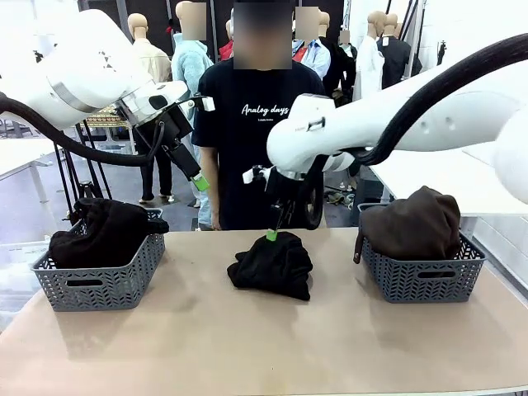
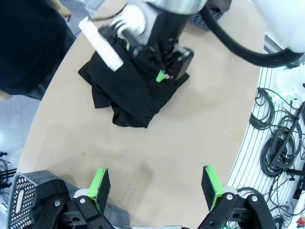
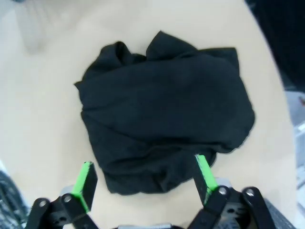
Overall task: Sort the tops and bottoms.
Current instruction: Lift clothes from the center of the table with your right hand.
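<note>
A black garment [image 1: 272, 266] lies bundled at the table's middle. My right gripper [image 1: 272, 233] hangs just above its far edge, open; in the right wrist view the open gripper [image 3: 144, 176] straddles the near part of the garment [image 3: 162, 119] without holding it. My left gripper [image 1: 200, 183] is raised high at the left, open and holding nothing. From the left wrist its open gripper [image 2: 156, 186] looks down on the garment [image 2: 131, 90] and the right gripper [image 2: 164, 74]. Another black garment [image 1: 103, 231] fills the left basket [image 1: 99, 285]. A dark brown one [image 1: 417, 223] fills the right basket [image 1: 425, 280].
A person in a black T-shirt [image 1: 260, 124] with white lettering stands at the table's far edge, behind the middle garment. Cables [image 2: 281, 133] lie on the floor past the table's edge. Bare tabletop [image 1: 247, 338] lies between and in front of the baskets.
</note>
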Motion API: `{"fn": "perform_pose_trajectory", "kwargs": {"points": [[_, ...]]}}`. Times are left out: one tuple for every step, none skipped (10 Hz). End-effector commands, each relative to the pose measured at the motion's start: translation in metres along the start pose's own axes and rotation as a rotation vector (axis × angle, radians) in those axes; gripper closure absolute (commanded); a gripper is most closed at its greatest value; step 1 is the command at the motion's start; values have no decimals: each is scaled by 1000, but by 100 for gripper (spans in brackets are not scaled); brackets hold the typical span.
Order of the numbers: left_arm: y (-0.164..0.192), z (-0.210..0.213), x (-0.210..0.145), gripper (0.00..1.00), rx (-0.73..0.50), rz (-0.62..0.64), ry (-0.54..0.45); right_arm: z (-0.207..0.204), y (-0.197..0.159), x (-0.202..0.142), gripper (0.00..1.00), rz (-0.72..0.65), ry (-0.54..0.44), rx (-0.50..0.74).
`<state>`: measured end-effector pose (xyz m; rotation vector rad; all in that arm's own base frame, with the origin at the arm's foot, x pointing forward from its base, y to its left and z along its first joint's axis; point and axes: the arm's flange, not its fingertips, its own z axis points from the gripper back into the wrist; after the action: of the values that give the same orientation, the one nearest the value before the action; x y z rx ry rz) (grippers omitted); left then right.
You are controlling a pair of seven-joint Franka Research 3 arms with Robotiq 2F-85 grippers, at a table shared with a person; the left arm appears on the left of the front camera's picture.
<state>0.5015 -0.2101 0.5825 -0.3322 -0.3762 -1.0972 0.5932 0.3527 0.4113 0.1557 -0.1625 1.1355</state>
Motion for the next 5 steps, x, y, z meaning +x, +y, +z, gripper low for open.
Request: {"fn": "perform_pose_trajectory", "kwargs": {"points": [[0,2,-1,0,2,1,-4,-15,-8,26,0,-3,88,-4],[0,2,-1,0,2,1,-4,-29,-10,31,0,-3,127,-18],[0,2,-1,0,2,1,-4,-43,-12,34,0,-15,157,-33],[0,2,-1,0,2,1,-4,-52,-14,35,0,-18,179,-42],[0,2,-1,0,2,1,-4,-58,-16,35,0,-26,196,-33]]}}
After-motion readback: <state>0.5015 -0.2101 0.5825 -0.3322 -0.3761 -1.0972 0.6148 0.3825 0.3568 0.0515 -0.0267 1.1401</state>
